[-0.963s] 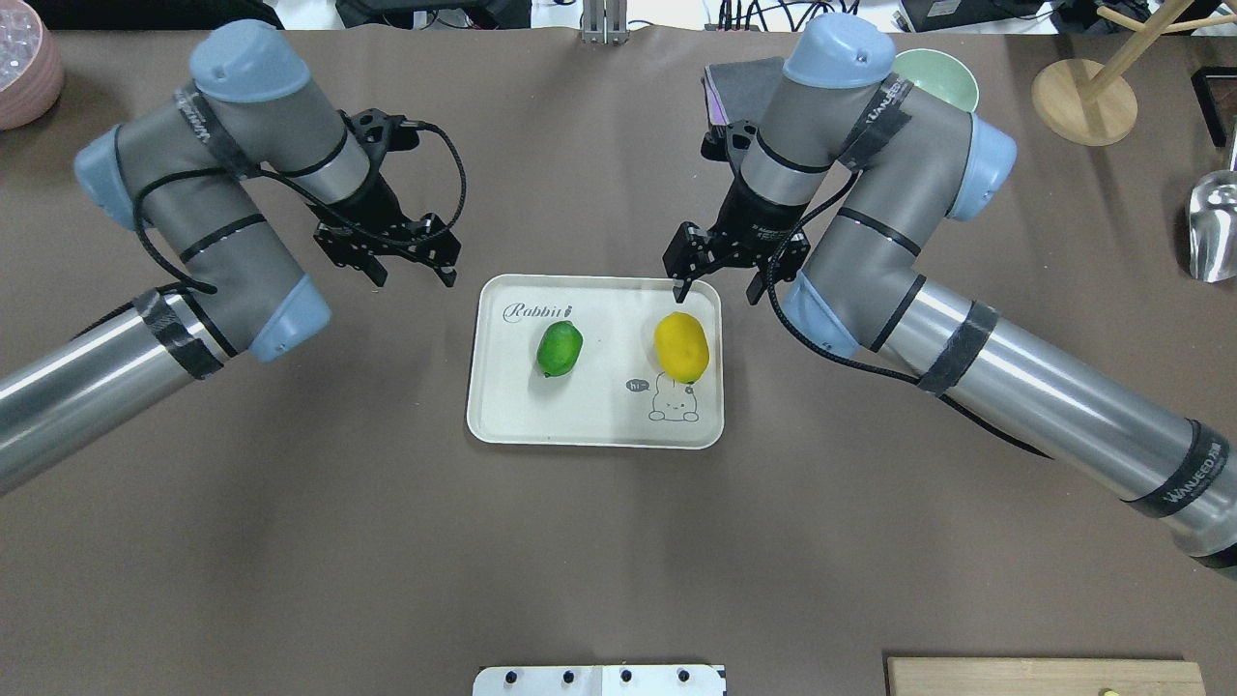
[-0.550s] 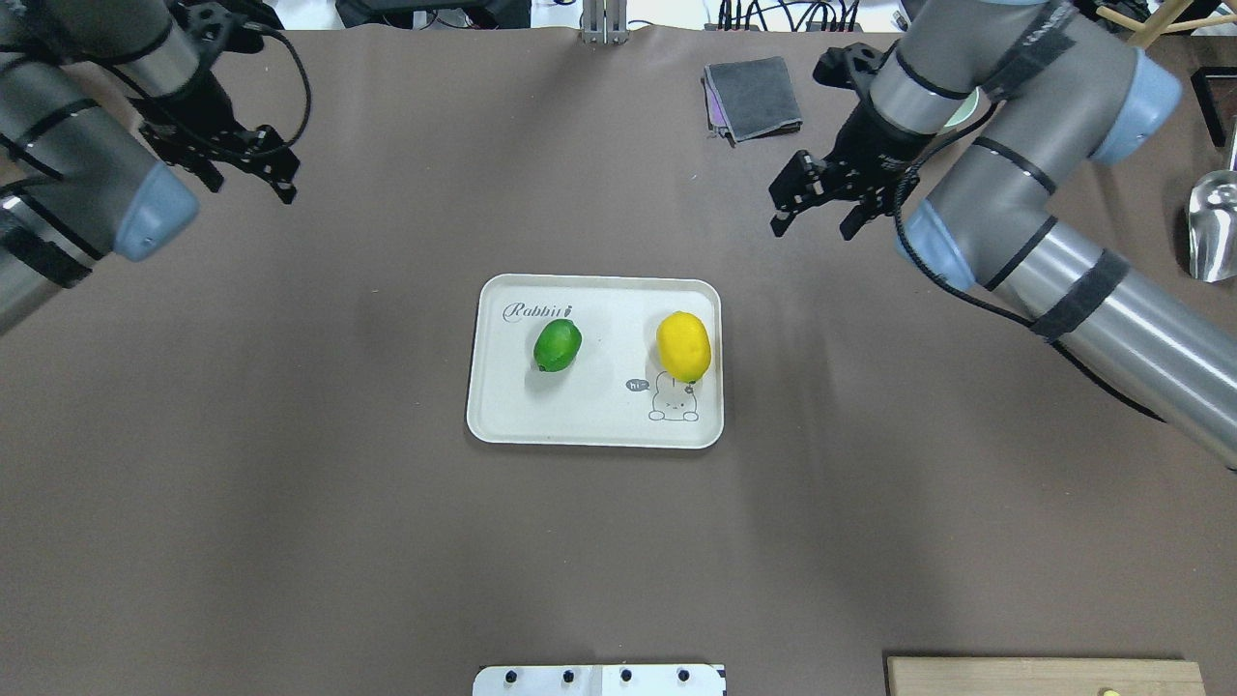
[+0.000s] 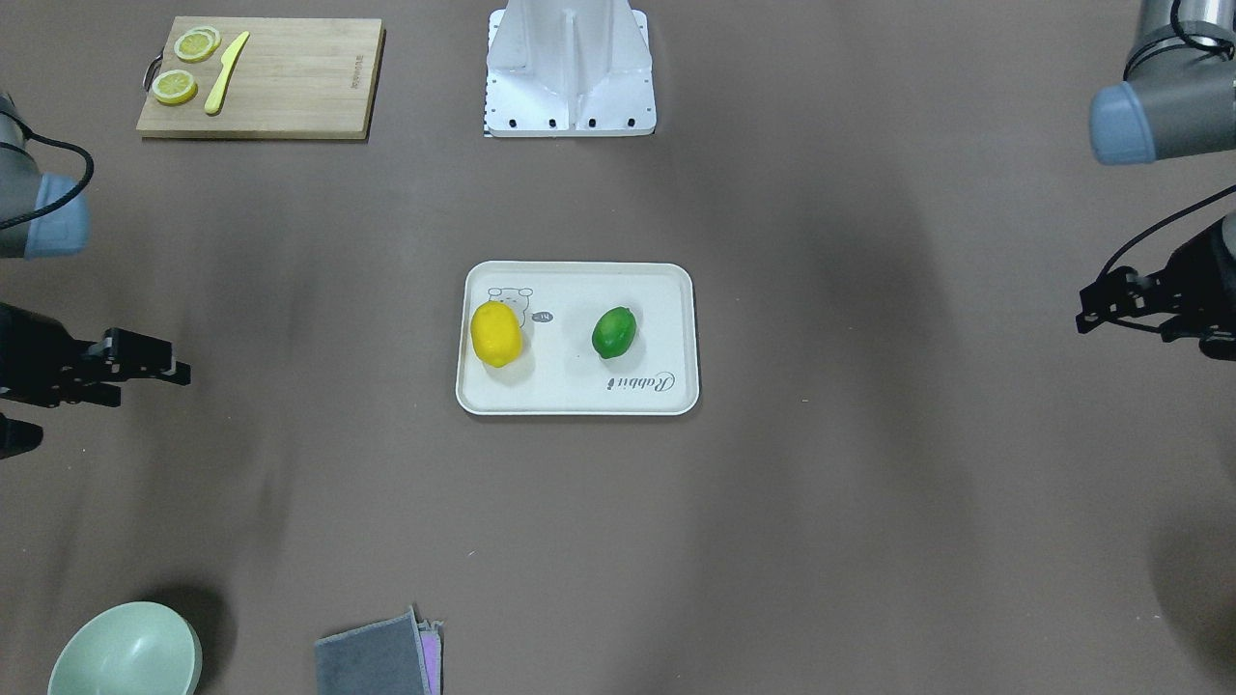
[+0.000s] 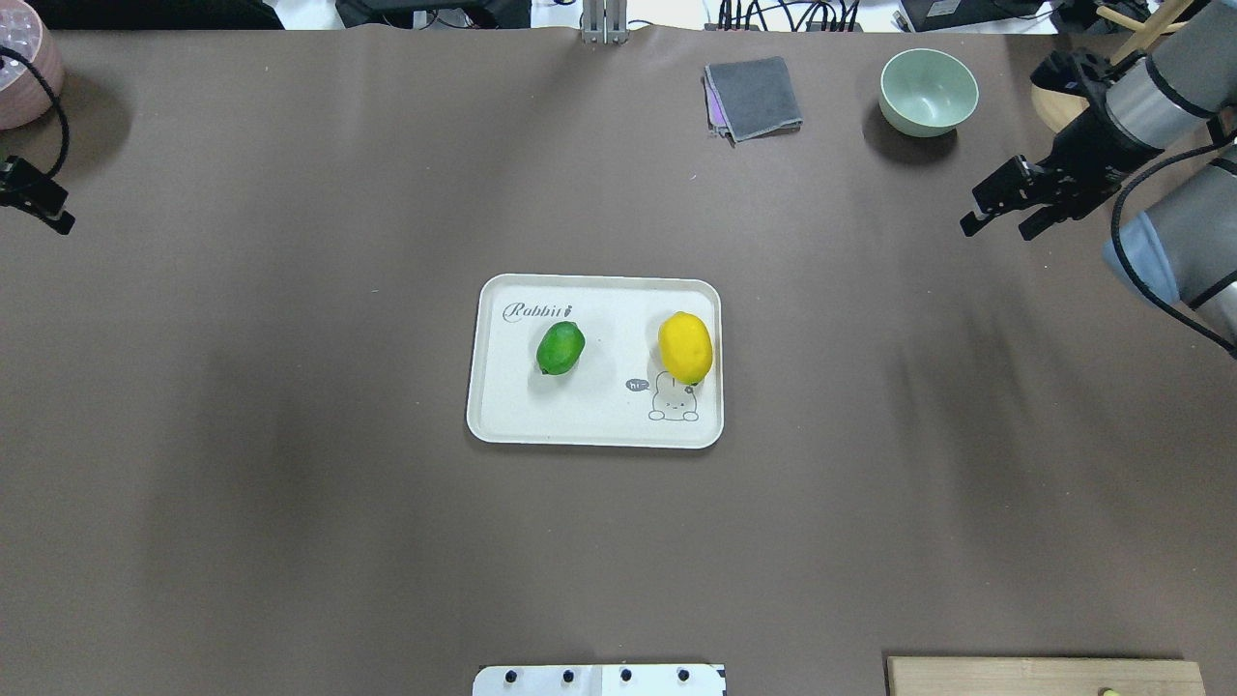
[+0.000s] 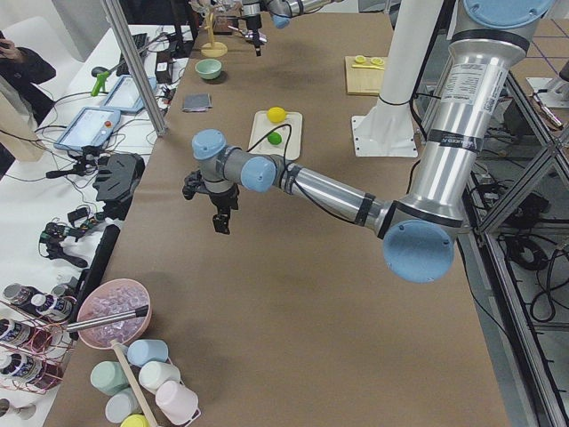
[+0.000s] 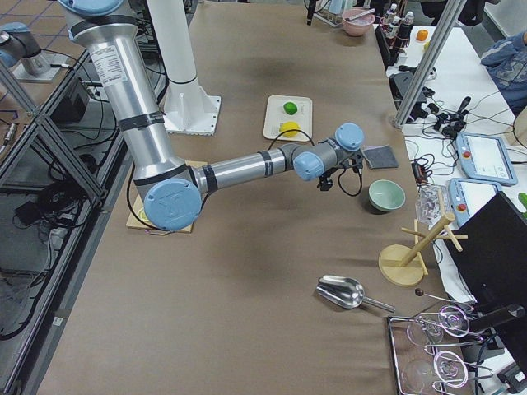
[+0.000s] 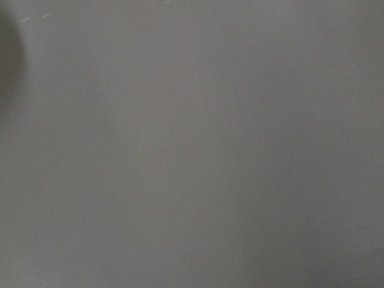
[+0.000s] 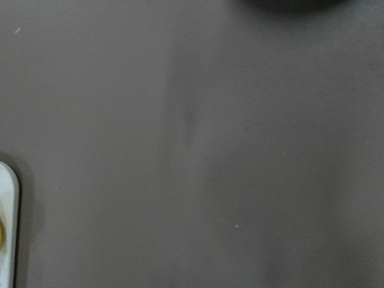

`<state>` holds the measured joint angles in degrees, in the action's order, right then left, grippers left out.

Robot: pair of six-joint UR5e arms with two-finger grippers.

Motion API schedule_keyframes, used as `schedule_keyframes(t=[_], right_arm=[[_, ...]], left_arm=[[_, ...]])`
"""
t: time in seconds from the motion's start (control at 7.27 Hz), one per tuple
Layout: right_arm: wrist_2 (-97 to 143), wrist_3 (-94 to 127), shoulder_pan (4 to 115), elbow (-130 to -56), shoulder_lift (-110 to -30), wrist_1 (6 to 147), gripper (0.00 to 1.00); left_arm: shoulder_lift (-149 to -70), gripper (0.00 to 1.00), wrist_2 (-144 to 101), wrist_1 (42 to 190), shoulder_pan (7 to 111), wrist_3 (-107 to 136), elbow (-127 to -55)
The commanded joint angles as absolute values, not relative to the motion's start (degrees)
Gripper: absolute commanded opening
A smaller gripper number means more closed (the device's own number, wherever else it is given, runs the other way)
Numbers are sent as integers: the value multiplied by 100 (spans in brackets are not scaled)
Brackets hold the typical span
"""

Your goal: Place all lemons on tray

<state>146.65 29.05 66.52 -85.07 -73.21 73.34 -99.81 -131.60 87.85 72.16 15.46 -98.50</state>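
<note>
The cream-white tray [image 4: 594, 416] lies at the table's middle and also shows in the front view [image 3: 579, 391]. The green lemon [image 4: 560, 347] rests on its left half below the "Rabbit" script. The yellow lemon [image 4: 685, 347] rests on its right half, just above the bear drawing. My right gripper [image 4: 996, 230] is open and empty, far to the right of the tray near the table's far right. My left gripper [image 3: 1120, 328] is open and empty, far off at the table's left edge and only partly in the overhead view. Both wrist views show bare table cover.
A mint bowl [image 4: 929, 79] and a folded grey cloth [image 4: 754, 97] lie at the far side. A pink bowl [image 4: 24, 77] is at the far left corner. A wooden cutting board [image 3: 280, 82] with lemon slices and a yellow knife sits near the robot's base.
Both arms have swung away from the tray, the left one out to the left edge, the right one to the far right. Both lemons stay on the tray.
</note>
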Motion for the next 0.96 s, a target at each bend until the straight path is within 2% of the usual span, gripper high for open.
schedule_keyframes(t=[0.0,0.28,0.55,0.83], right_arm=[[13839,2280,7099,-8674,-7830,7548,98],[13728,2189,7774,-8912,-8015,8408,99],[13956,1262,8408,-8921,-8357,8760,99],[13713,1178,8726,-8982,-8323,9340,99]], left_arm=[[-9293,98,-13166,8815,7758,1310,-10002],[-8825,98,-13157,8938,8164,792,-9889],[-8824,98,-12921,9061,8402,782,-9581],[-8824,98,-12885,9184,8586,791,-9309]])
